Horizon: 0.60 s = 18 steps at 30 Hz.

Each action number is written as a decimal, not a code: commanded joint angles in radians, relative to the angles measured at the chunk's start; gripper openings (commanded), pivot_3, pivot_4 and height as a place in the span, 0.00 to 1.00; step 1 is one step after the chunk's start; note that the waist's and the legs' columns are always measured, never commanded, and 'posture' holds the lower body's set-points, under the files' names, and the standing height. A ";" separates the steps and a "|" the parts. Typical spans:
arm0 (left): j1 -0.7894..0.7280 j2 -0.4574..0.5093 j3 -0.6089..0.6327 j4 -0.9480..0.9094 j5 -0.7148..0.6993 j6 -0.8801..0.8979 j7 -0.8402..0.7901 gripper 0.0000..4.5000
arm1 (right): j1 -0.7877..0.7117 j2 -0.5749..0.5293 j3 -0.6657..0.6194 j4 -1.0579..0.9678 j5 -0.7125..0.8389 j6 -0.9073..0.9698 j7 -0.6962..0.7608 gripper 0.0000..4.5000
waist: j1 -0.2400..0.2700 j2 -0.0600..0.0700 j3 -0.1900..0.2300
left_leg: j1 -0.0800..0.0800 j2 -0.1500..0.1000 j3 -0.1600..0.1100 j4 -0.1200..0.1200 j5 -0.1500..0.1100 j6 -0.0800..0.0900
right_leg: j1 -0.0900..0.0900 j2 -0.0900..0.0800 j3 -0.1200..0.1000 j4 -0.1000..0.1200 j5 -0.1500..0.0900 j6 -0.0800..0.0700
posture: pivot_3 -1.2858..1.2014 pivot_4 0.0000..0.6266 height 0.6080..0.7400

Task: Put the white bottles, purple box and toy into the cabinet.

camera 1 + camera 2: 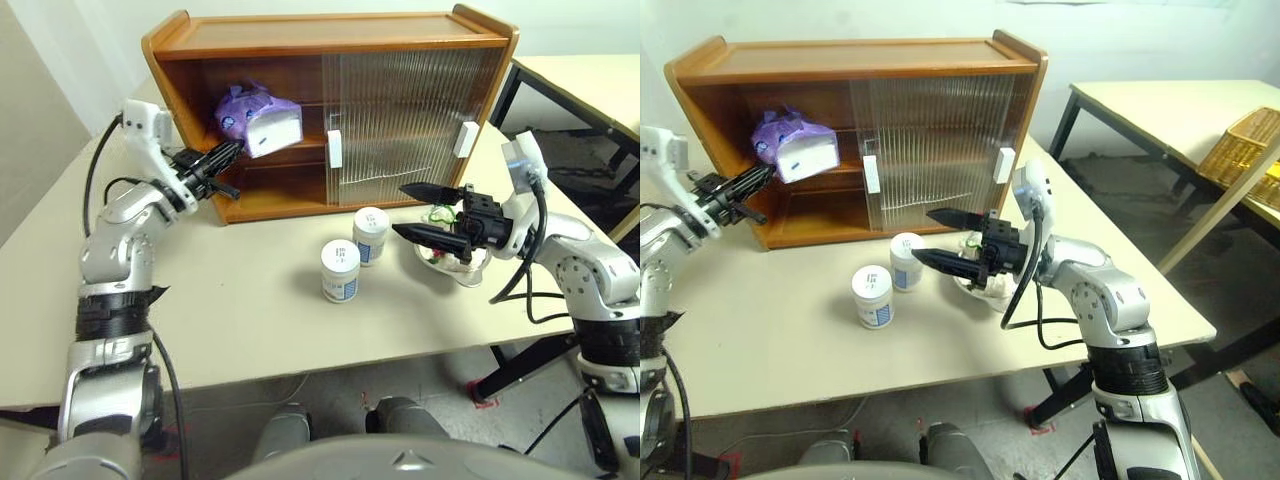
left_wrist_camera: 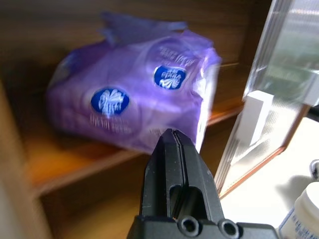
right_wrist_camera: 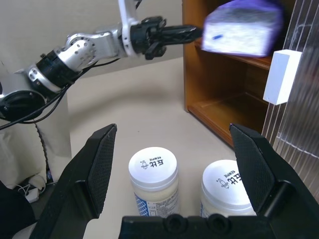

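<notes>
Beige tabletop [image 1: 250,320] under us. Our left gripper [image 1: 226,155]: fingers together, tips near crinkly lilac plastic-wrapped box [image 1: 256,118] on shelf of honey-brown wooden cabinet [image 1: 330,40]. Our right gripper [image 1: 425,210]: fingers wide apart, empty, beside two white lidded bottles [image 1: 340,270].

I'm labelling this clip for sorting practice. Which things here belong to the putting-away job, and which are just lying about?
Part of the job:
- two white bottles on the table
- purple box on the cabinet's middle shelf
- toy, partly hidden behind the right gripper
- cabinet

Just lying about:
- glass bowl around the toy
- wicker basket on the other table
</notes>
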 commanded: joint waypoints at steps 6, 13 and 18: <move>-0.129 -0.063 -0.061 0.223 0.075 -0.133 -0.018 0.01 | 0.013 -0.002 -0.012 -0.020 0.003 0.001 -0.016 1.00 | -0.004 0.000 0.000 | 0.000 0.000 0.001 0.000 0.000 0.000 | 0.000 0.003 0.000 -0.001 0.000 0.001 | 0.46 0.00 1.00; -0.234 -0.115 -0.063 0.438 0.159 -0.261 0.082 0.01 | 0.015 -0.004 -0.017 -0.041 0.012 0.007 -0.036 1.00 | -0.011 -0.001 0.000 | 0.000 -0.001 0.002 0.001 0.000 0.001 | 0.002 0.006 -0.002 -0.001 0.000 0.006 | 0.45 0.00 1.00; -0.283 -0.152 -0.066 0.529 0.177 -0.322 0.104 0.01 | 0.012 -0.008 -0.017 -0.037 0.013 0.003 -0.037 1.00 | -0.015 -0.001 0.000 | 0.000 -0.001 0.002 0.001 0.001 0.001 | 0.004 0.008 -0.002 -0.007 0.002 0.010 | 0.45 0.00 1.00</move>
